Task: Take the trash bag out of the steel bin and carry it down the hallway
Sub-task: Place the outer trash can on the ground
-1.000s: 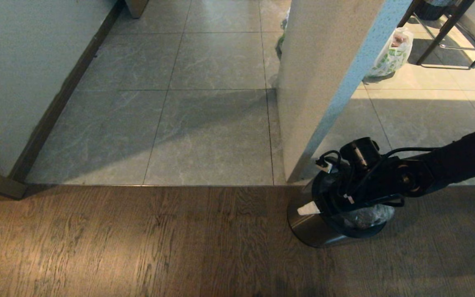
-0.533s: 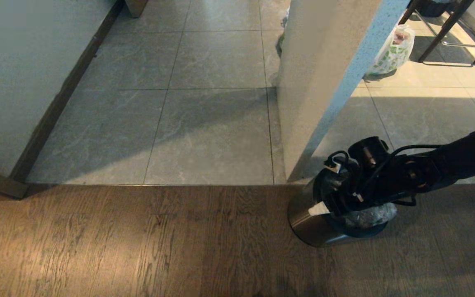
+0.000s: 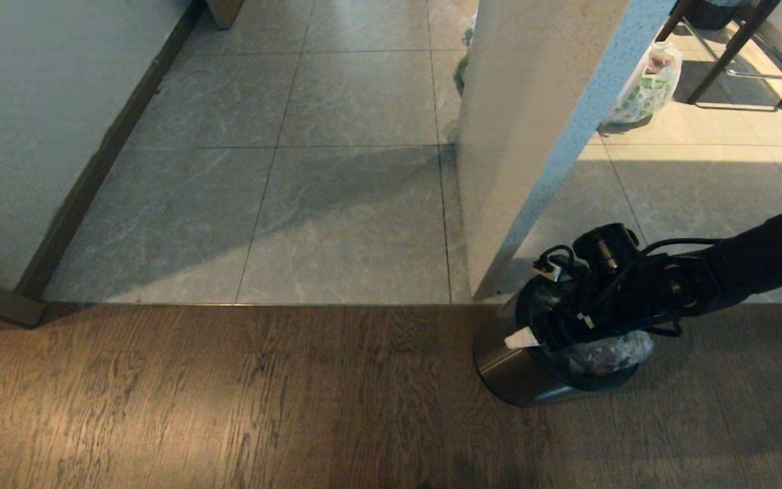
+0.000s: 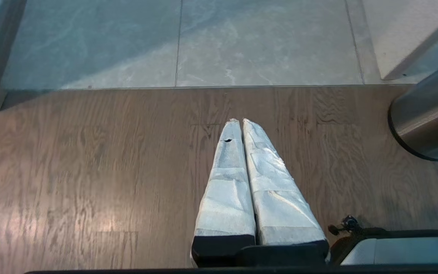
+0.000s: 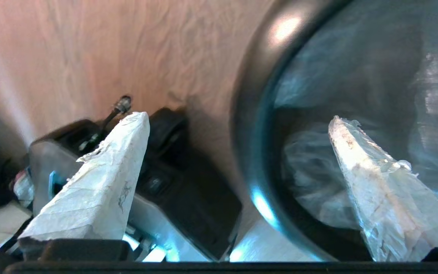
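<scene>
The right gripper (image 5: 238, 125) hangs spread wide over the rim of the steel bin (image 3: 510, 370), one finger inside, one outside, gripping nothing. The trash bag (image 3: 608, 353) sits in the bin on the wood floor (image 3: 228, 407). Left gripper (image 4: 242, 122) is closed, empty

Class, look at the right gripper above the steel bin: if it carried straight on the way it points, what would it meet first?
Probably the steel bin's black rim: the open right gripper straddles it, one finger over the trash bag. Depth is unclear.
</scene>
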You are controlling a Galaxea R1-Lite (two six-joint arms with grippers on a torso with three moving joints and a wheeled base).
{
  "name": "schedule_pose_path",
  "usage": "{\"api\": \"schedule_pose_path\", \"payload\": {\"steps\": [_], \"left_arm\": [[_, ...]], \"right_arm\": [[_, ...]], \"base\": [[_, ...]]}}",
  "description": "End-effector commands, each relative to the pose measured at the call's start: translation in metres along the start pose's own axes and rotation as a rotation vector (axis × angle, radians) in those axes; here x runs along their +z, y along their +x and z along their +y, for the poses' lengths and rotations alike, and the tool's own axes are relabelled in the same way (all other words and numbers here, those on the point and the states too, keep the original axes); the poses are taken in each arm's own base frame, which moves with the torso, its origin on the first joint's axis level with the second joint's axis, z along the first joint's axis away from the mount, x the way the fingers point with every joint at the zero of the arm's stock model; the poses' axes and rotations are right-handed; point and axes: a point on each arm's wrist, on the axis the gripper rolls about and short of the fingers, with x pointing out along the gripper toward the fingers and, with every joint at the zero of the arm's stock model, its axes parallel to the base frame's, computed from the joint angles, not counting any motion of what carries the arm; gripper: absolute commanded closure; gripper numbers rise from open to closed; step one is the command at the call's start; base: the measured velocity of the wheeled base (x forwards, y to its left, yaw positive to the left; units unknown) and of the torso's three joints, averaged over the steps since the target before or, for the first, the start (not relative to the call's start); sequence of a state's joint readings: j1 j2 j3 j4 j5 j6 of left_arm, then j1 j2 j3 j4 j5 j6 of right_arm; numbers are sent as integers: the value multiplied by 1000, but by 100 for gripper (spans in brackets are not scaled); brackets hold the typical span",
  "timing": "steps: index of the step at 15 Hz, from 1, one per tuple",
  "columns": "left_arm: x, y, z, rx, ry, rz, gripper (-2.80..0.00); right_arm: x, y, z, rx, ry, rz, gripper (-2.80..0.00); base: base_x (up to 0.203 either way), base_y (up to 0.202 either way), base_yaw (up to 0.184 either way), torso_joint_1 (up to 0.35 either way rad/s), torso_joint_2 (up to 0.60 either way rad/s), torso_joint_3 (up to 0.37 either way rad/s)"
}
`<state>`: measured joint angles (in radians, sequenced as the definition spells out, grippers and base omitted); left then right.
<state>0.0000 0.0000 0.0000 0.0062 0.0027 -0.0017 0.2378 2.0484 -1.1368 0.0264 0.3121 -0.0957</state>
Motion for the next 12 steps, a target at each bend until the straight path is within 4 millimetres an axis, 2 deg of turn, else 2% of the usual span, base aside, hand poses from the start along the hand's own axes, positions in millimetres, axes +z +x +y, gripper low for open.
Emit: {"api": "schedule_pose_path", "payload": {"steps": [1, 5, 10, 11, 12], "left_arm": [[0, 0, 0, 0, 0, 0, 0], [0, 0, 0, 0, 0, 0, 0], [0, 0, 0, 0, 0, 0, 0], [0, 0, 0, 0, 0, 0, 0], [0, 0, 0, 0, 0, 0, 0]], "right_arm": [[-1, 8, 0, 8, -2, 11, -280], [-4, 36, -8, 2, -11, 7, -280], [-7, 54, -11, 0, -16, 7, -280], [-7, 56, -11, -1, -17, 3, -76], [-6, 57, -11, 1, -27, -14, 0]], "base": [[0, 0, 0, 0, 0, 0], [0, 0, 0, 0, 0, 0], [0, 0, 0, 0, 0, 0], [0, 0, 0, 0, 0, 0], [0, 0, 0, 0, 0, 0]]}}
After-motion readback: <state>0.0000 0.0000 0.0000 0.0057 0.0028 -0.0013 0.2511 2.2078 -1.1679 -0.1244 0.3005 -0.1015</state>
